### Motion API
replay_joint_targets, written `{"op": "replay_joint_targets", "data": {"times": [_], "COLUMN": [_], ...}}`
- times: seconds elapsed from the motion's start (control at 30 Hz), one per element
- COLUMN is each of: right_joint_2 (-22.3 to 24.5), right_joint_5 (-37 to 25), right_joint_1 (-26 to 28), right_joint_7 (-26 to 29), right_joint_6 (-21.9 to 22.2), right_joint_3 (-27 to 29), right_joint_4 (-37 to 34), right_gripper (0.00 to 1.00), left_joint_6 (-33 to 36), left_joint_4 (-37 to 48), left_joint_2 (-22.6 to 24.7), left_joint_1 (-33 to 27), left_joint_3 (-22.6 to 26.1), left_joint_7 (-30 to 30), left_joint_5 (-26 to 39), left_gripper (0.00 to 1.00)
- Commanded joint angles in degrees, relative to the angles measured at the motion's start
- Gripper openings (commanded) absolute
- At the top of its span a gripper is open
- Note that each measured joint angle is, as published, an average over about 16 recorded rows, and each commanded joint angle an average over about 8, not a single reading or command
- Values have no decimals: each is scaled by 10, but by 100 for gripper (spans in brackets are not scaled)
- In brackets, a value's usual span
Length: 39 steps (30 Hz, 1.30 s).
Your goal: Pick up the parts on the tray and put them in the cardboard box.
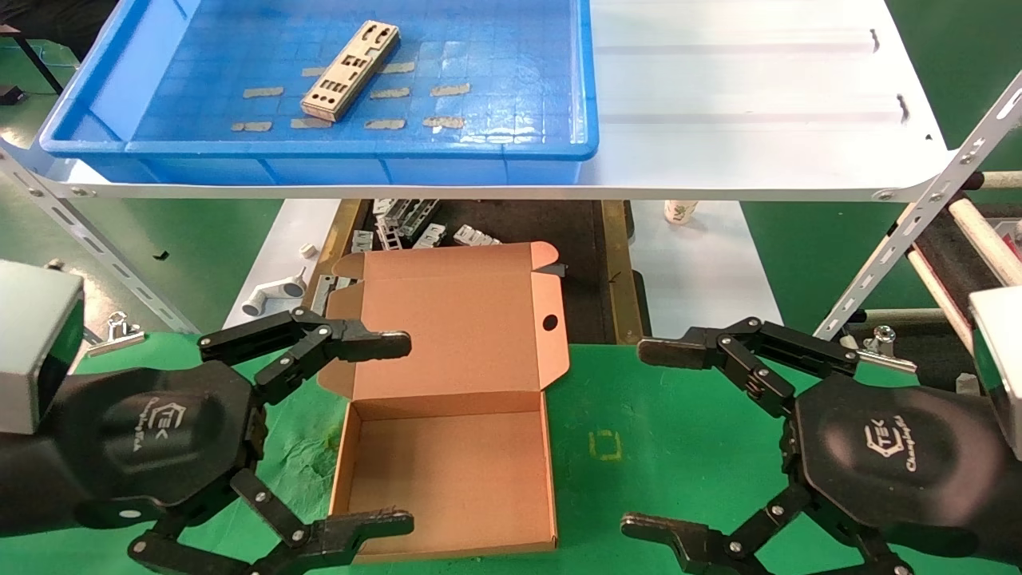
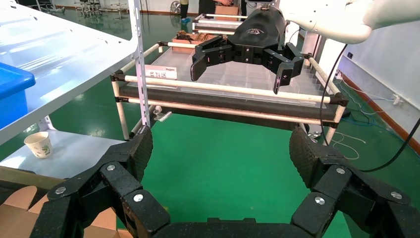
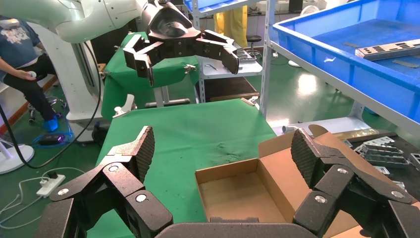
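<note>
One silver punched plate (image 1: 350, 70) lies in the blue tray (image 1: 120, 144) on the white shelf; it also shows in the right wrist view (image 3: 388, 49). The open cardboard box (image 1: 447, 471) sits on the green table below, lid folded back, and looks empty (image 3: 237, 193). My left gripper (image 1: 399, 435) is open at the box's left side, fingers (image 1: 375, 345) over its edge. My right gripper (image 1: 643, 439) is open to the right of the box, above the green mat. Neither holds anything.
Small grey brackets and clips (image 1: 415, 224) lie in a dark tray behind the box. A paper cup (image 1: 679, 211) stands under the shelf (image 1: 758, 120). A slanted shelf strut (image 1: 918, 216) and a roller rack (image 1: 982, 239) stand at the right.
</note>
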Motion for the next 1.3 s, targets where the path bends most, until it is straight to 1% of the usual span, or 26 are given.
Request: {"op": "replay_joint_targets", "data": {"times": [0.03,0.47,0.5,0.53,0.73,0.77,0.8,0.9,1.07,1.17,1.3], "right_joint_2": [0,0,0,0,0,0,0,0,0,0,0], "right_joint_5": [0,0,0,0,0,0,0,0,0,0,0], "right_joint_1": [0,0,0,0,0,0,0,0,0,0,0], "right_joint_7": [0,0,0,0,0,0,0,0,0,0,0], "right_joint_6": [0,0,0,0,0,0,0,0,0,0,0], "right_joint_3": [0,0,0,0,0,0,0,0,0,0,0], "right_joint_4": [0,0,0,0,0,0,0,0,0,0,0], "right_gripper": [100,100,93,84,9,3,0,0,0,0,0], "left_joint_6": [0,0,0,0,-7,-14,-22,-63,-159,-221,-299], "left_joint_4": [0,0,0,0,3,5,8,16,30,46,86], "left_joint_2": [0,0,0,0,1,3,5,17,51,74,107], "left_joint_1": [0,0,0,0,-1,-2,-4,-15,-54,-89,-147], "left_joint_3": [0,0,0,0,-1,-1,-2,-5,-3,8,35], "left_joint_7": [0,0,0,0,-1,-2,-5,-13,-33,-43,-50], "left_joint_5": [0,0,0,0,1,2,4,12,46,87,163], "left_gripper": [100,100,100,100,100,100,100,100,100,100,100]}}
